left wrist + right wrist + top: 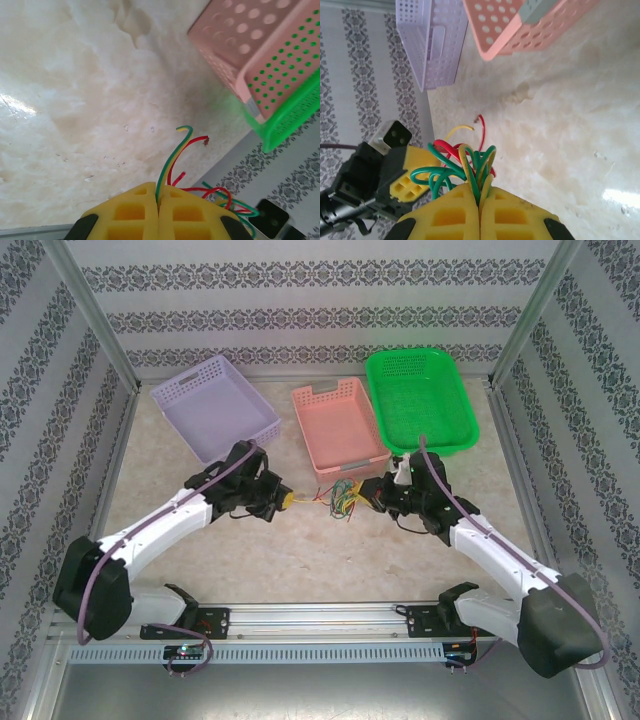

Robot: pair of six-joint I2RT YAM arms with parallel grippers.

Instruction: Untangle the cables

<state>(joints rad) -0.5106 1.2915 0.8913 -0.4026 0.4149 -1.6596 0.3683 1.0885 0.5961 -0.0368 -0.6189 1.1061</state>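
The left gripper (285, 500) has its yellow pads pressed together on the cables (340, 497). In the left wrist view a green, a yellow and a red strand come up out of the seam between the pads. The right gripper (368, 495) faces it from just across the tangle. In the right wrist view its pads are likewise clamped flat, on a bunch of green and yellow loops.

The cables are held up above the table (300, 550) between the two grippers, in a small knot just in front of the pink basket (340, 425). Green, yellow and red can be told apart. How many strands there are cannot be counted, since they cross and loop over each other and their lower ends run hidden into the pads.

Farther back stand three perforated baskets. The lilac basket (215, 410) is on the left, the pink one in the middle and the green basket (420, 400) on the right, touching the pink one's side. Each shows its bare floor. Both wrist views cut the baskets off at the frame edge.
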